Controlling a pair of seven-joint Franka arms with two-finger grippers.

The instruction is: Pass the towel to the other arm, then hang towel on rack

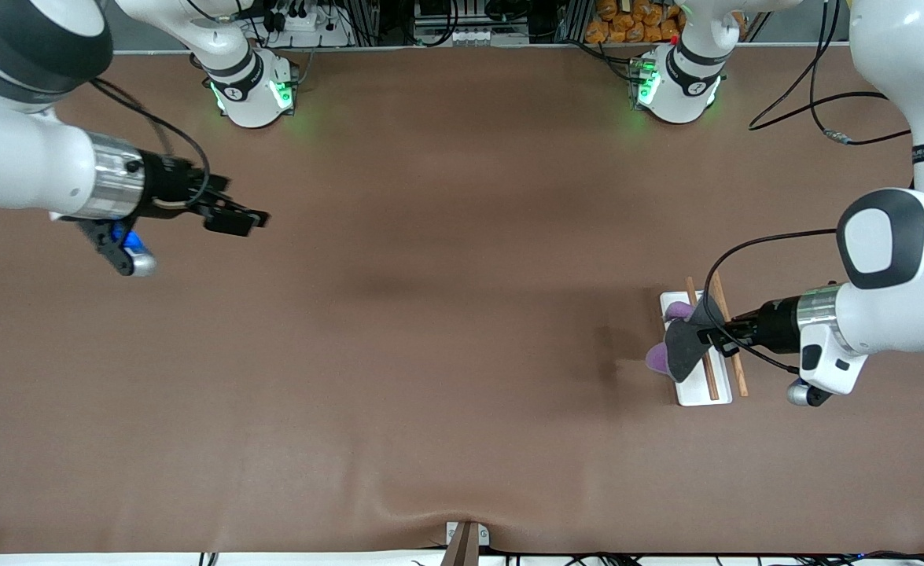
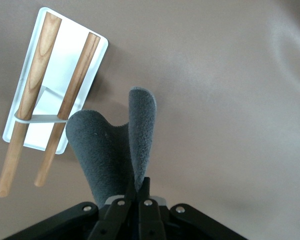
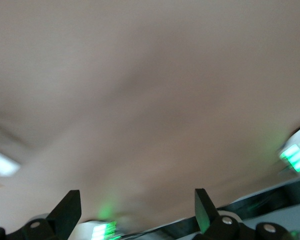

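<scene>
The towel, dark grey with a purple edge showing, hangs folded from my left gripper, which is shut on it. It hangs over the rack, a white flat base with two brown wooden rods, at the left arm's end of the table. In the left wrist view the grey towel hangs from the closed left gripper, beside the rack. My right gripper is open and empty, up over the table at the right arm's end. It also shows in the right wrist view.
The brown table cover spreads between the two arms. The two arm bases with green lights stand along the table's edge farthest from the front camera. A black cable lies near the left arm's base.
</scene>
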